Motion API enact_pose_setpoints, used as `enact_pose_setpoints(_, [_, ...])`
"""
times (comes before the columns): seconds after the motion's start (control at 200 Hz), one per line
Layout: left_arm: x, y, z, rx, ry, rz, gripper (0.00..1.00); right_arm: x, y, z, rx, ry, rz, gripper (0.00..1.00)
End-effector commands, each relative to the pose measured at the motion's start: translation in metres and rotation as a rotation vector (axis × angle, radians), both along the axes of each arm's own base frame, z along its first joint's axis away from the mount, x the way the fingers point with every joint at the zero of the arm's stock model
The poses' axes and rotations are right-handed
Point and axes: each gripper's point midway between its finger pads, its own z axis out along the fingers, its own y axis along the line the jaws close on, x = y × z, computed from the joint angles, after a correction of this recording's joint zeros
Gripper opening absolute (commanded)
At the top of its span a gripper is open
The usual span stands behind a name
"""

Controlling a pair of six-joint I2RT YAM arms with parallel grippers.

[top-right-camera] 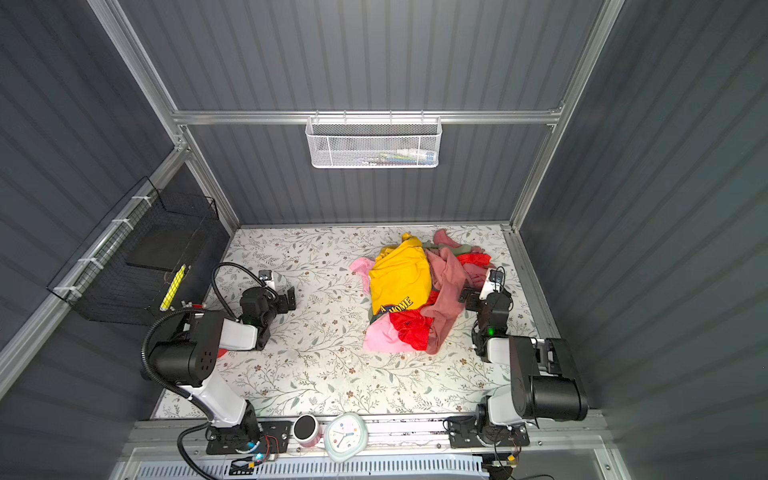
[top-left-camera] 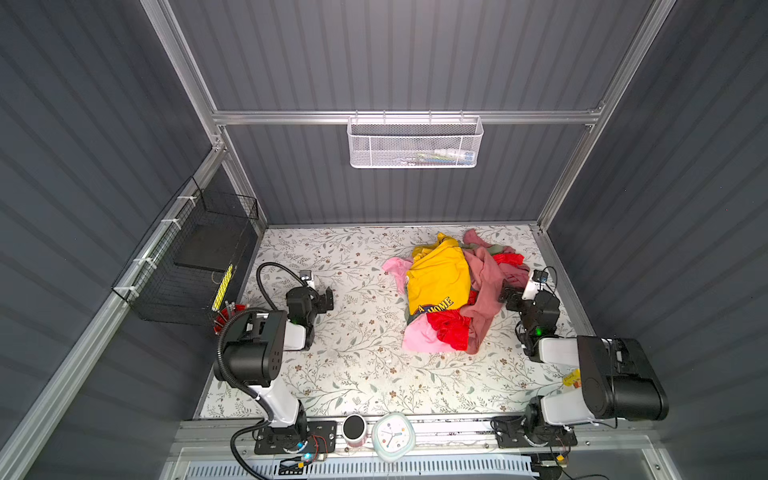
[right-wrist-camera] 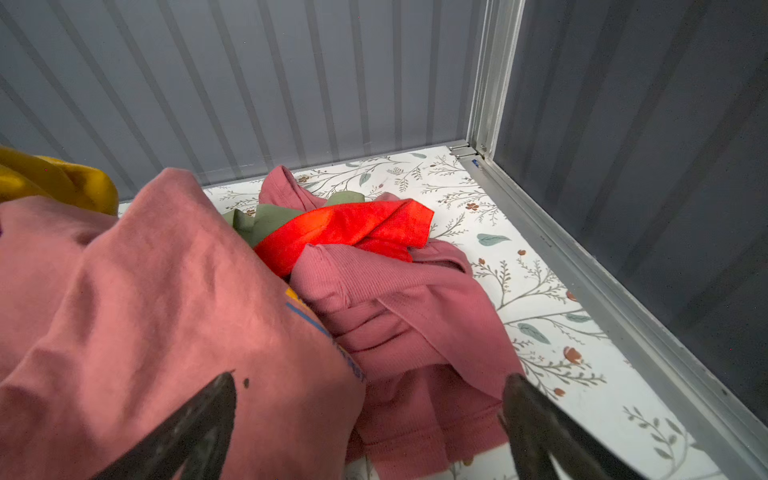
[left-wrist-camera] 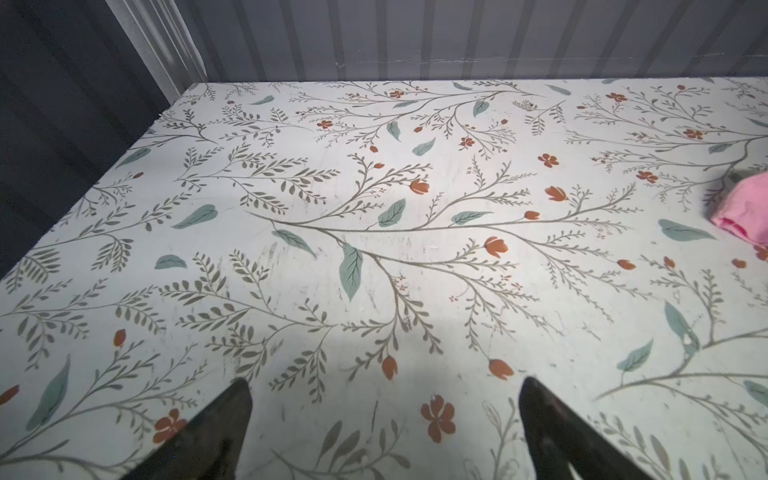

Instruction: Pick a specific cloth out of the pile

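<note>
The red cloth (top-left-camera: 451,330) lies tangled in the pile (top-left-camera: 436,282), showing between the light pink garment (top-left-camera: 417,338) and the dusty-rose garment (right-wrist-camera: 166,291). My right pincer (right-wrist-camera: 370,378) stands spread and empty just above the dusty-rose garment. My left pincer (left-wrist-camera: 385,381) is spread too, over bare floral table (top-left-camera: 353,374), well apart.
</note>
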Motion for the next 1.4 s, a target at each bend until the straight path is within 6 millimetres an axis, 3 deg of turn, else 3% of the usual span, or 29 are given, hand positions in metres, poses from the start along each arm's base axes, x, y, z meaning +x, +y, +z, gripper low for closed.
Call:
enact_pose_setpoints(0.0, [-0.001, 0.000, 0.000, 0.009, -0.001, -0.003, 1.00, -0.001, -0.003, 0.001, 0.003, -0.009, -0.014, 0.99])
enact_pose_setpoints(1.336, [0.000, 0.001, 0.000, 0.004, 0.000, -0.002, 1.00, -0.002, -0.003, 0.003, 0.004, -0.020, -0.013, 0.99])
enact_pose_setpoints(1.396, [0.002, 0.015, 0.010, 0.003, -0.008, 0.090, 1.00, -0.004, -0.003, 0.014, 0.000, -0.038, -0.014, 0.99])
